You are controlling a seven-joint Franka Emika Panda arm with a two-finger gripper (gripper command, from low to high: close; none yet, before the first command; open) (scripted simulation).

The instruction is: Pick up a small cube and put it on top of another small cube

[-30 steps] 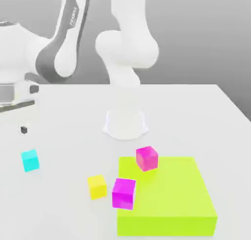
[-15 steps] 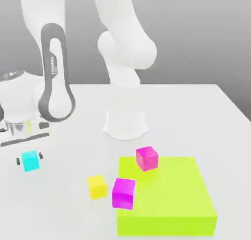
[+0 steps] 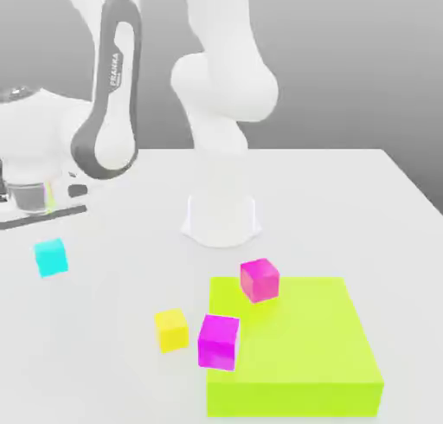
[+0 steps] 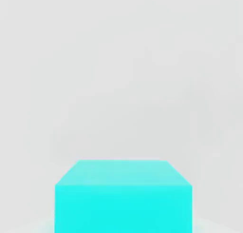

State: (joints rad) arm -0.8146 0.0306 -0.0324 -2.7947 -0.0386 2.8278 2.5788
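In the exterior view the gripper (image 3: 50, 260), closed on the cyan cube (image 3: 51, 257), holds it near the view's left edge; the yellow cube (image 3: 171, 329) lies toward the view's lower middle, well apart. In the hand view the cyan cube (image 4: 123, 196) sits close under the camera over the bare white table (image 4: 121, 61).

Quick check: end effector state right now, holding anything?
End effector: shut on the cyan cube, which sits just clear of the table.
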